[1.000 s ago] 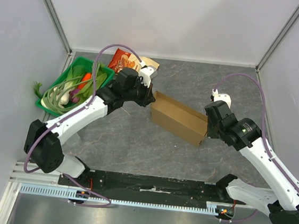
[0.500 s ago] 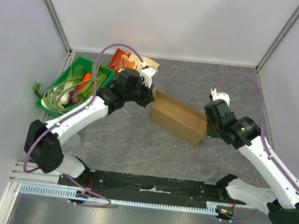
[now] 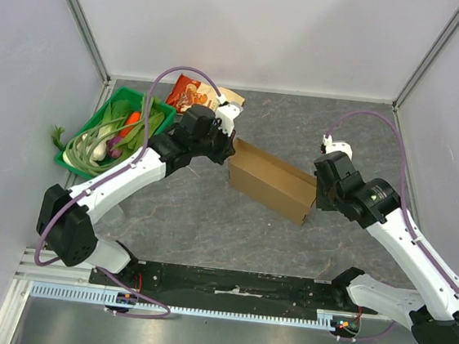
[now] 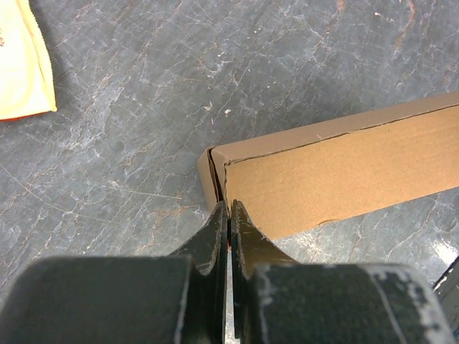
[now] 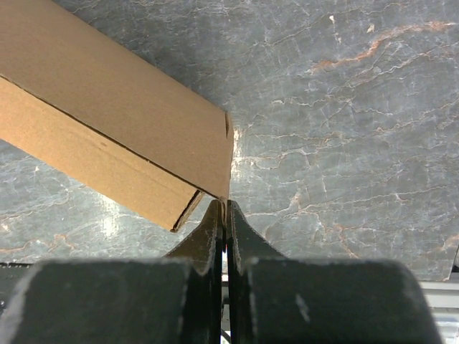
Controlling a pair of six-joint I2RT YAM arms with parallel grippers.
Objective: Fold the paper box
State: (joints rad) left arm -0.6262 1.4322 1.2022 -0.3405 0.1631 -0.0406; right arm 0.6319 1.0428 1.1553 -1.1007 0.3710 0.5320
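Observation:
The paper box [image 3: 271,180] is a brown cardboard rectangular box held slantwise above the grey stone-patterned tabletop. My left gripper [image 3: 230,151] is at its left end, and my right gripper [image 3: 317,199] is at its right end. In the left wrist view the gripper [image 4: 228,213] is shut on the thin cardboard edge at the corner of the box [image 4: 337,168]. In the right wrist view the gripper [image 5: 226,204] is shut on the end edge of the box [image 5: 107,136], beside an open slit at that corner.
A green basket [image 3: 163,113] of vegetables stands at the far left. A cream-and-red snack bag [image 3: 192,96] lies behind the left arm, and its corner shows in the left wrist view [image 4: 21,64]. White enclosure walls ring the table.
Both grippers and the box have shifted slightly to the left. Both grips stay the same.

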